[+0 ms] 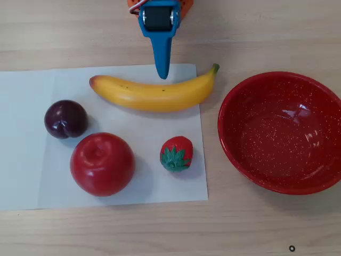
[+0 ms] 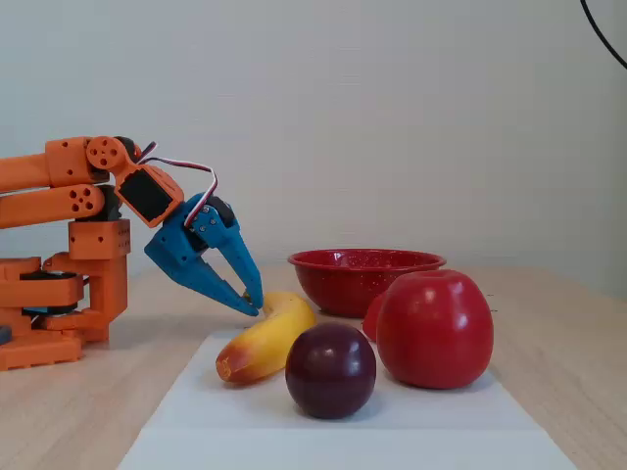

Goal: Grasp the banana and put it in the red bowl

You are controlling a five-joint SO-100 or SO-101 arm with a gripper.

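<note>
The yellow banana (image 1: 152, 95) lies across the far part of a white sheet, green stem toward the red bowl (image 1: 226, 114) on the right in the overhead view. The speckled bowl is empty. My blue gripper (image 1: 162, 74) points down just behind the banana's middle, its tip close above it. In the fixed view the gripper (image 2: 254, 305) hangs at the banana's (image 2: 265, 343) far end, its fingertips together and holding nothing. The bowl (image 2: 362, 279) stands behind the fruit.
On the white sheet (image 1: 21, 133) also lie a dark plum (image 1: 65, 119), a red apple (image 1: 102, 163) and a strawberry (image 1: 176, 153). The orange arm base (image 2: 59, 294) stands at the left of the fixed view. The wooden table (image 1: 160, 229) surrounds the sheet.
</note>
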